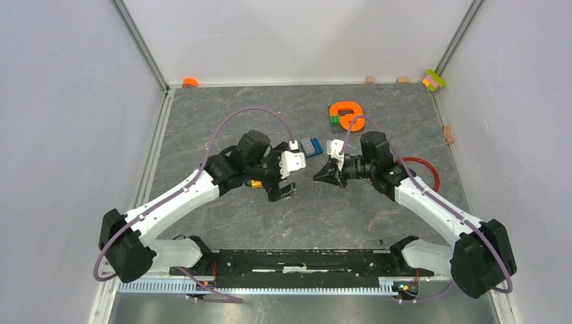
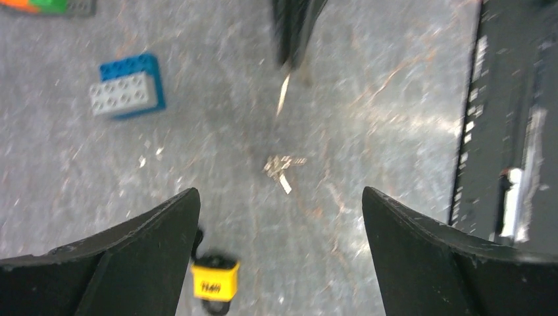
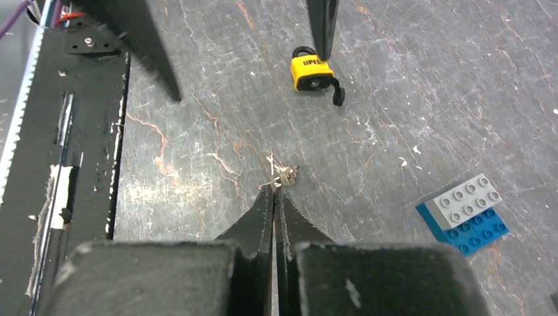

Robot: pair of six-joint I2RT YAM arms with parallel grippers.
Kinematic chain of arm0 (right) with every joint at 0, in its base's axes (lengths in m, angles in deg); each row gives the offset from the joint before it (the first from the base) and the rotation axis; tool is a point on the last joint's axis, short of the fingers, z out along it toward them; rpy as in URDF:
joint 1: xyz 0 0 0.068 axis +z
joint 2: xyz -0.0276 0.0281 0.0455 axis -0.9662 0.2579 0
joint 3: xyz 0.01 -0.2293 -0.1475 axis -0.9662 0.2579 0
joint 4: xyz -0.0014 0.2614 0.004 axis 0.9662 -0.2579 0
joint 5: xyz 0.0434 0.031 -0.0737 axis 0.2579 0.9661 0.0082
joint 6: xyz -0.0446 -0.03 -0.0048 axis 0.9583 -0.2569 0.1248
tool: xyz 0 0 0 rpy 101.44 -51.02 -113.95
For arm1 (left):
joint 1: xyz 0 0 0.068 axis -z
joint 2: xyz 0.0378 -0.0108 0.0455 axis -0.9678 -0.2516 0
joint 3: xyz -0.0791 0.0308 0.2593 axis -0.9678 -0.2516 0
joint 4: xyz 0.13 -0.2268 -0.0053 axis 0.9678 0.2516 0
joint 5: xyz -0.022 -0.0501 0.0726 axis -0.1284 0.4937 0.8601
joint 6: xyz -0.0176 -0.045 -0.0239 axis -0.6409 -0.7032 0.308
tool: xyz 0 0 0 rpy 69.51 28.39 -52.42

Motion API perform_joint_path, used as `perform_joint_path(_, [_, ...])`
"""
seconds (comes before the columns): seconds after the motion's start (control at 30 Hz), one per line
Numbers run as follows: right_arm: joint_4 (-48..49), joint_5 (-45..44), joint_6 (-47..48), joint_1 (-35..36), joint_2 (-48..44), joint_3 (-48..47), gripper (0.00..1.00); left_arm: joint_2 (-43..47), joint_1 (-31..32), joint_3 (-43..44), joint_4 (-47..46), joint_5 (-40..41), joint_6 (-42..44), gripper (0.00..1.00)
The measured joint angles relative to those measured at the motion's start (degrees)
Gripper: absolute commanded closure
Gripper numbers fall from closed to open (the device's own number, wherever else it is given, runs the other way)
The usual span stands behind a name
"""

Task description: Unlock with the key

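bright light, faint shadows. left wrist view blurred: brick (image 2: 128, 85) at ten o'clock fuzzy, glare at three o'clock. right wrist view sharp.

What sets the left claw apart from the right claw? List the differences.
The left claw stands wide open and empty; the right claw is shut on the key. The left claw hangs beside the yellow padlock; the right claw is farther from it. Both are black and hover above the table.

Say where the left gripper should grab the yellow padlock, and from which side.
Grip the yellow padlock across its blocky yellow body, not the thin black shackle, probably coming from above. It lies on the table with the open left gripper close above, and the body offers the widest flat sides.
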Motion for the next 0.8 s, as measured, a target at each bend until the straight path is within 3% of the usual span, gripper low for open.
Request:
perform_joint_path(0.17, [-0.1,-0.6,2.1,-1.4,-1.7,2.8,1.00,0.0,-6.6,-3.2,3.0,6.1,7.6,0.01])
perform_joint_path(0.33, [0.8,-0.6,2.1,-3.9,-3.0,6.6,1.00,-7.0,-12.2,-6.1,4.7,13.0,14.4,0.00])
perform_joint_path(0.8, [1.2,0.5,2.1,-4.9,-3.7,6.8,1.00,-20.7,-15.9,-3.8,5.1,17.6,25.4,0.01])
